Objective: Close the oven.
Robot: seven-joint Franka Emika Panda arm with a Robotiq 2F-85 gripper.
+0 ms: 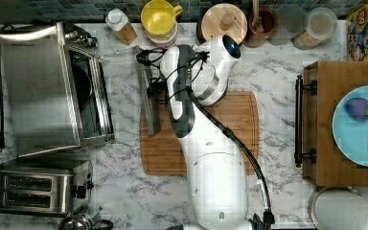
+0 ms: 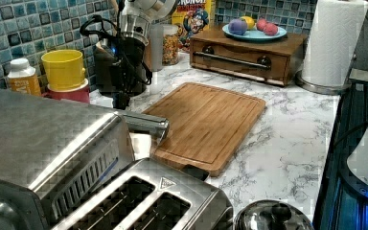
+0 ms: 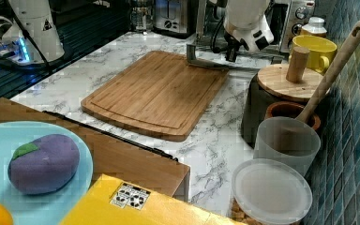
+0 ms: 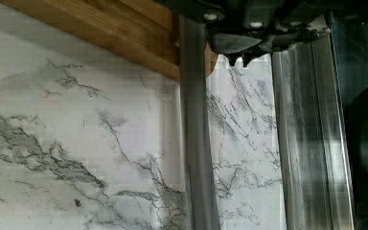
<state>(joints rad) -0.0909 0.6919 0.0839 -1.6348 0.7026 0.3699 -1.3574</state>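
Note:
The brushed-steel oven (image 1: pixel 38 91) stands at the top view's left with its dark interior (image 1: pixel 84 96) exposed. Its glass door lies folded down flat, and marble shows through the glass. The long bar handle (image 1: pixel 148 103) runs along the door's outer edge beside the cutting board. My gripper (image 1: pixel 155 88) hangs just over the handle's far half. In the left view the gripper (image 2: pixel 121 100) sits right above the handle (image 2: pixel 146 123), in front of the oven (image 2: pixel 38 139). In the wrist view the gripper (image 4: pixel 242 55) hovers close beside the handle (image 4: pixel 196 143). The right view has the gripper (image 3: pixel 229 54) just behind the handle (image 3: pixel 206 63).
A two-slot toaster (image 1: pixel 43 186) sits beside the oven. The wooden cutting board (image 1: pixel 230 139) lies under my arm. A yellow mug (image 1: pixel 159 19), a bottle (image 1: pixel 120 24) and jars line the tiled wall. A wooden drawer box (image 1: pixel 326 120) with a blue plate stands at the top view's right.

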